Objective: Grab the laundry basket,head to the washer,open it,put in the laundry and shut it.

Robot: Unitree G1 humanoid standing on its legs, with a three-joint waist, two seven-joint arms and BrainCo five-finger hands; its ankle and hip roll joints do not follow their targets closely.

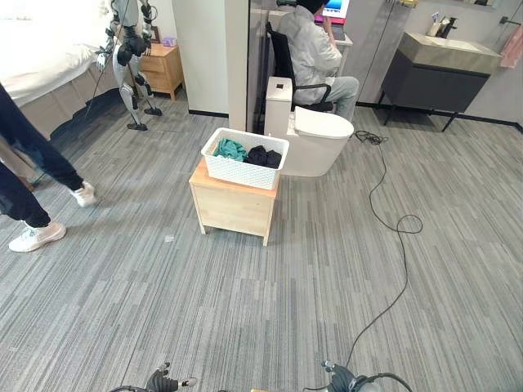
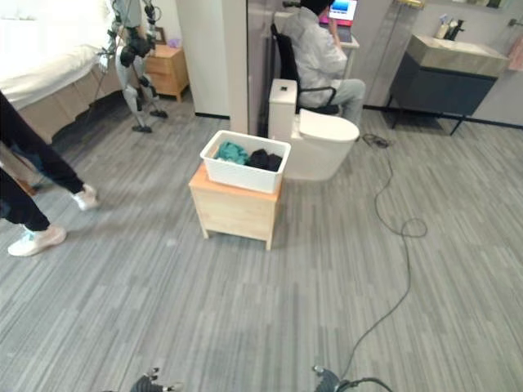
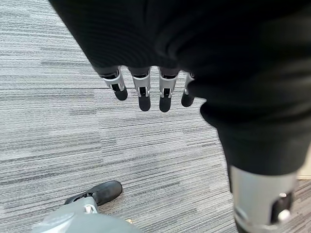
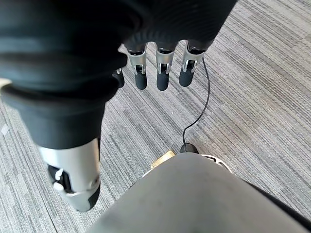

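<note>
Basket (image 1: 244, 158), white, perforated walls, sits on top of a small wooden stand (image 1: 233, 207) mid-floor, well ahead of the robot. Laundry inside: teal cloth (image 1: 230, 149) toward the robot's left, dark clothes (image 1: 265, 156) beside it toward the right. White toilet (image 1: 315, 135) just behind the stand, to the right. Grey striped carpet (image 1: 245, 302) all around.

Left hand (image 3: 146, 87) hangs over bare carpet, fingers straight and relaxed, holding nothing. Right hand (image 4: 160, 65) same: fingers straight, loose, nothing in the grasp, carpet below it. Both hands well apart from the basket, no contact.

Person (image 1: 315, 53) in a light jacket seated on a dark chair behind the toilet, facing a screen (image 1: 335, 8). Another person's dark-trousered legs and white shoes (image 1: 37, 235) at the left edge of the eye views. A second humanoid robot (image 1: 129, 57) stands far back left next to a wooden nightstand (image 1: 162, 69) and a bed (image 1: 41, 65). Dark vanity with sink (image 1: 445, 61) far right against the wall. White pillar (image 1: 214, 53) behind the basket.
</note>
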